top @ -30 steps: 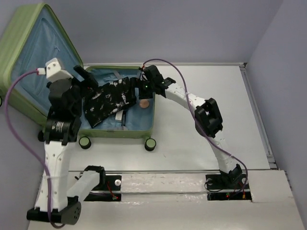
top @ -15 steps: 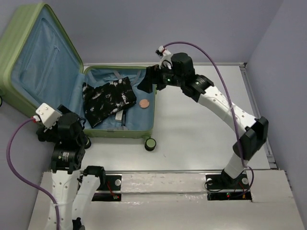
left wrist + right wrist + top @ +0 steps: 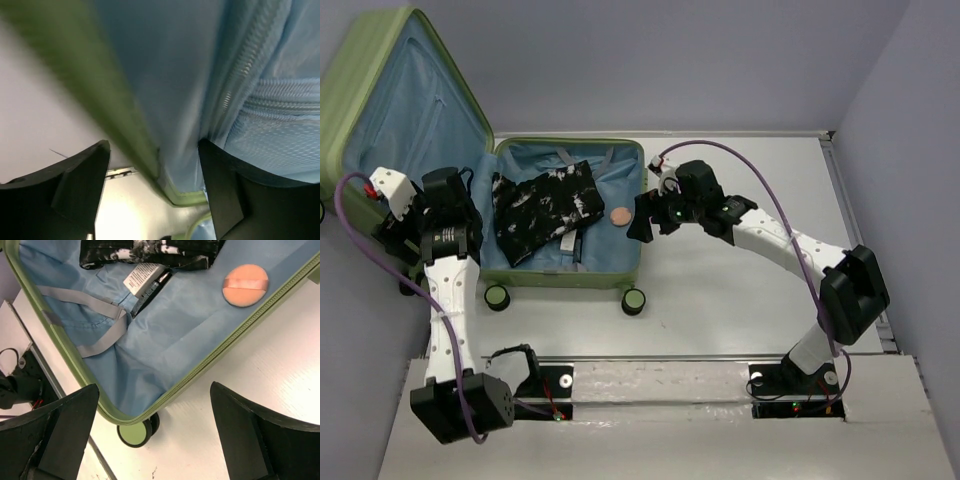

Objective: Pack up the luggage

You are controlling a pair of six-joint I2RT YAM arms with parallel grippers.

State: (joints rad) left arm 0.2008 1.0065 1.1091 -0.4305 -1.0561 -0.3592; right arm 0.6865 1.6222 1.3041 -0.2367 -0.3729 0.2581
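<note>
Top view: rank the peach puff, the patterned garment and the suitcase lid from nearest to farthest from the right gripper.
From the right gripper:
1. peach puff: just to its left, inside the suitcase's right edge.
2. patterned garment: further left, in the middle of the suitcase.
3. suitcase lid: far left, standing open.

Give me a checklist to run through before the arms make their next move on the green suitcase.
1. Folded black-and-white patterned garment inside the light-green hard-shell suitcase: ok.
2. Round peach puff inside, off the rim: ok.
3. Left tool open astride the lid's green edge: ok.
4. Left tool touching that edge: cannot tell.
5. Right tool open and empty: ok.
6. Grey straps fastened: not ok, lying loose.
</note>
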